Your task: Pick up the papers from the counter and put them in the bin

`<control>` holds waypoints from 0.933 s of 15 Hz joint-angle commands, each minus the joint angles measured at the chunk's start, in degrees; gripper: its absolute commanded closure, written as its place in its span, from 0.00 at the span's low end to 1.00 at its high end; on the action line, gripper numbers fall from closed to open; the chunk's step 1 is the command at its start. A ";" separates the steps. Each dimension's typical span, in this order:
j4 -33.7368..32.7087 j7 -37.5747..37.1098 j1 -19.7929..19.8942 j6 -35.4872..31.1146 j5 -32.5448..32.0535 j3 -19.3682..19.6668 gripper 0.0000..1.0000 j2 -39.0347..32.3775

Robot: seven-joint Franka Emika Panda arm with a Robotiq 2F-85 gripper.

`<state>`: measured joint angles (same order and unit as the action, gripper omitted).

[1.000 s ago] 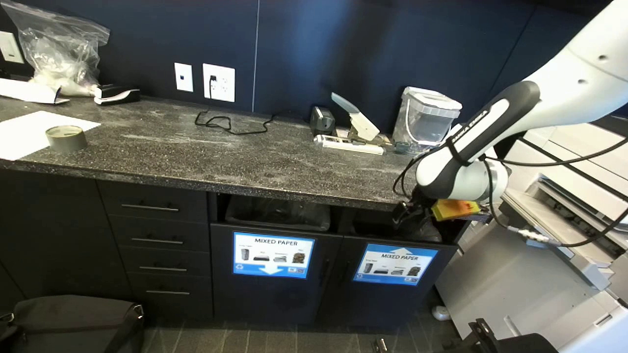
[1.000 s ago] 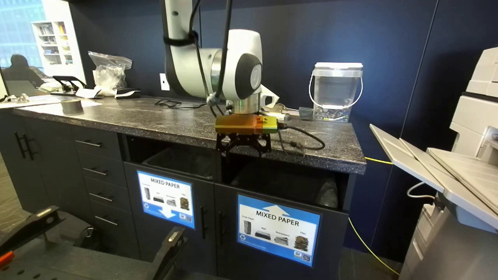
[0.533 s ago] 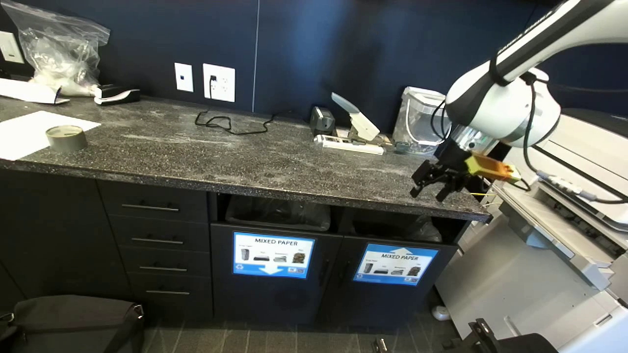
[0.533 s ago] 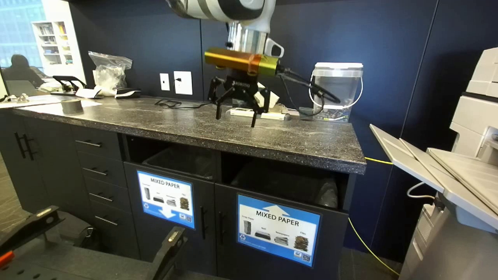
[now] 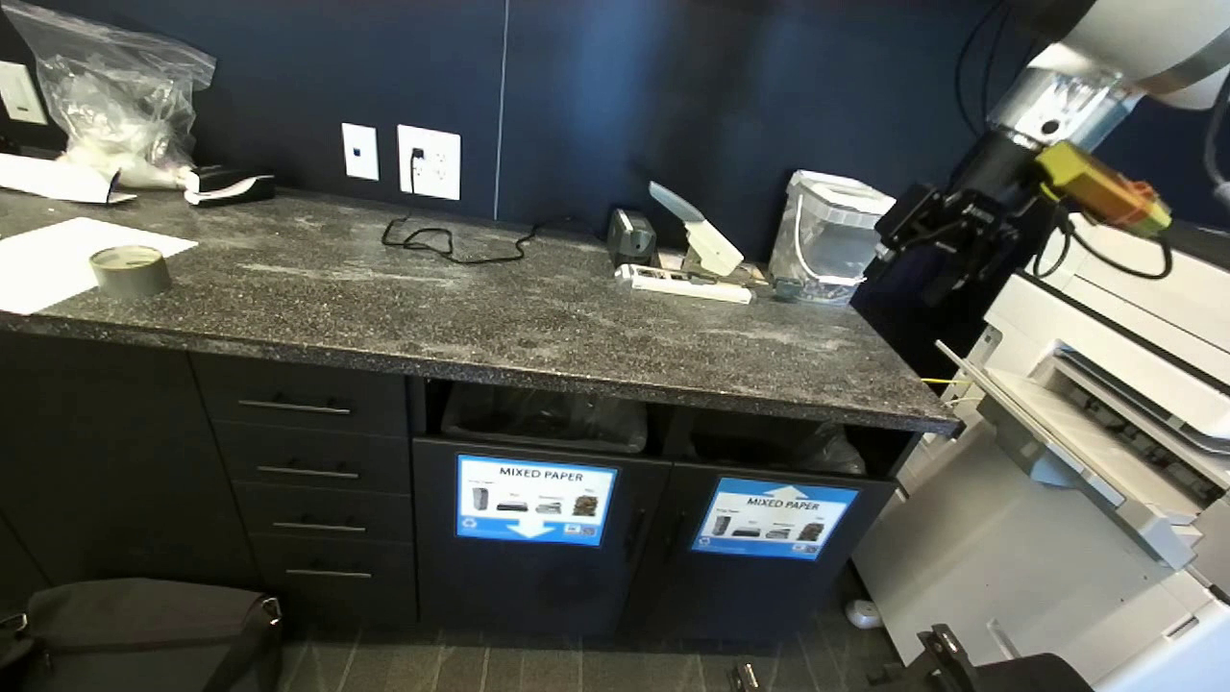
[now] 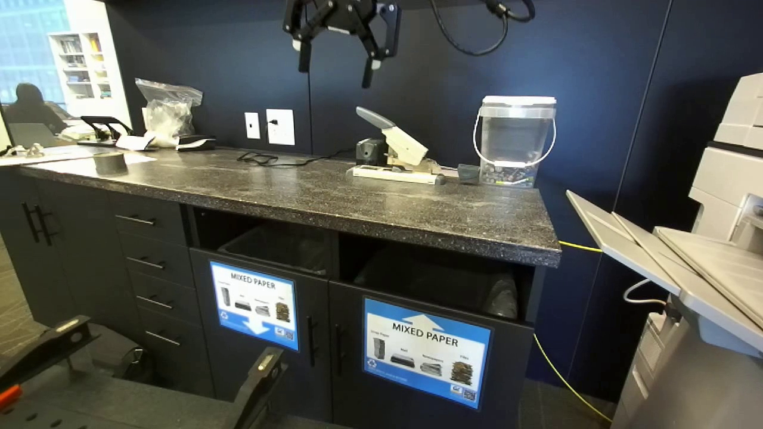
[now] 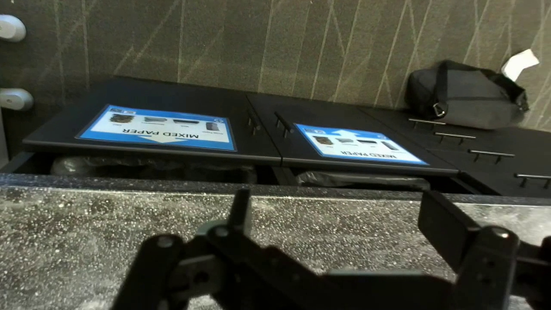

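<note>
My gripper (image 5: 906,279) is raised in the air above the right end of the dark speckled counter (image 5: 480,327). It also shows at the top of an exterior view (image 6: 335,71). In the wrist view the gripper (image 7: 335,200) has its fingers wide apart, with nothing between them. The bin is one of two dark cabinet fronts with blue-and-white MIXED PAPER signs, such as the right-hand front (image 6: 506,381); its open slot lies under the counter edge, with a clear liner (image 6: 503,298). I see no crumpled paper scraps clearly on the counter; any inside the slots are hidden.
A white stapler (image 6: 396,173), a clear lidded bucket (image 6: 515,143) and a black cable (image 5: 452,250) stand along the wall. A tape roll (image 5: 130,272), flat white sheet (image 5: 58,255) and plastic bag (image 5: 120,115) lie far left. A printer (image 5: 1115,327) stands beside the counter.
My gripper has risen from in front of the right-hand slot, past the counter edge, to well above the counter. It was open half a second ago too. The counter's things have not moved.
</note>
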<state>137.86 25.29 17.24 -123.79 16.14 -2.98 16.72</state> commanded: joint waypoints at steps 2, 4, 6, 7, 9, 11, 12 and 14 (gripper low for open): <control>3.02 0.89 -9.68 3.08 1.19 7.61 0.00 10.03; 4.11 3.93 -13.57 2.97 3.15 10.01 0.00 11.79; 4.62 5.85 -16.58 5.90 2.60 11.11 0.00 12.59; 4.93 4.77 -16.92 7.93 0.54 10.72 0.00 12.90; 5.65 1.60 -16.52 10.94 -4.14 9.21 0.00 13.57; 6.59 -2.57 -15.51 12.69 -10.54 7.21 0.00 15.18; 7.07 -4.99 -15.13 13.43 -13.85 6.24 0.00 16.03; 7.77 -9.80 -14.63 15.84 -19.90 4.50 0.00 18.15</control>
<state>143.73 21.64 1.33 -111.01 3.13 4.32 29.73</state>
